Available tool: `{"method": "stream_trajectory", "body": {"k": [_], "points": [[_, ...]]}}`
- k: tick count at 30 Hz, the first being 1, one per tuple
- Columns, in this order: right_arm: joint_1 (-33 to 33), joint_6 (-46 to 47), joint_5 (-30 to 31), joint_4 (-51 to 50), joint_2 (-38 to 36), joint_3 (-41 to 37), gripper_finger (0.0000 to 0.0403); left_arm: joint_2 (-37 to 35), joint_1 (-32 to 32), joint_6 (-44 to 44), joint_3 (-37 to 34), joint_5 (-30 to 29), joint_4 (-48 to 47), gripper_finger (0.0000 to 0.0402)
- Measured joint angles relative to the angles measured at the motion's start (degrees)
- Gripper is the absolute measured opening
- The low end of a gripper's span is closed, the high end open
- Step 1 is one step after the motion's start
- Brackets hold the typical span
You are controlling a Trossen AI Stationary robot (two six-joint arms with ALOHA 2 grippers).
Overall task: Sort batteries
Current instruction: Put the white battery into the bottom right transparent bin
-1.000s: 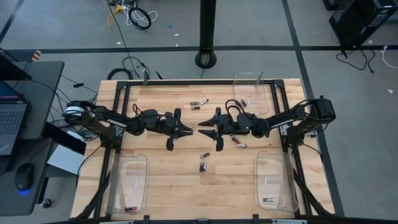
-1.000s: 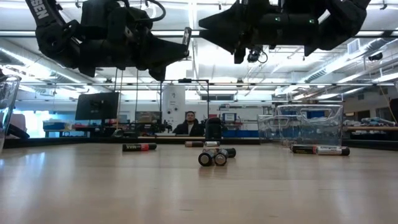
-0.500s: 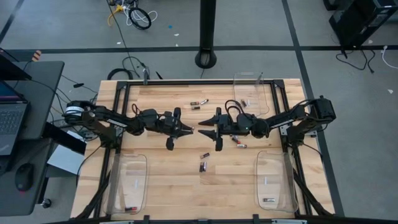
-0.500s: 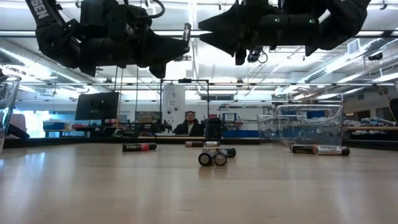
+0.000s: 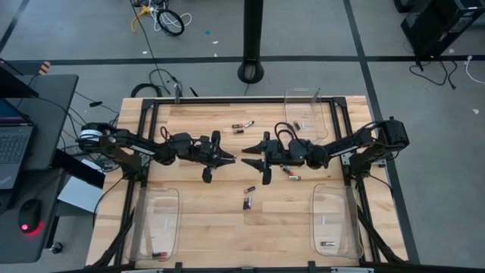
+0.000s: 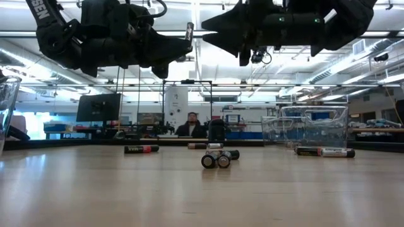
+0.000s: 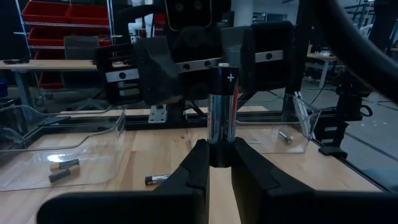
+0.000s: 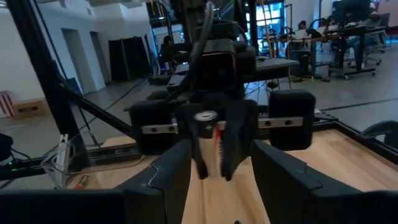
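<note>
Handover check — since the earlier frame, your right gripper point(image 5: 245, 160) had spread its jaws a little; the arms themselves barely shifted.

Your left gripper point(image 5: 232, 160) was clenched on a black battery point(image 7: 222, 106), held upright above mid-table, tip to tip with the right gripper, whose fingers point(image 8: 166, 175) stood apart on either side of it without touching. Loose batteries point(image 5: 248, 196) lay on the table point(image 5: 204, 220) below — others sat in the clear trays point(image 5: 334, 220).
</note>
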Motion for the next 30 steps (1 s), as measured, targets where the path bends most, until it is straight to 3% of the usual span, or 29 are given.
{"method": "stream_trajectory", "body": {"k": [23,30], "points": [[1.2,-1.6,0.0,-5.2,0.1,4.5,0.0179,0.0,0.0,-0.2,0.1,0.0,0.2,0.0046],[1.2,-3.5,0.0,-6.6,4.8,7.8,0.0179,0.0,0.0,-0.3,1.8,0.4,-0.9,0.0046]]}}
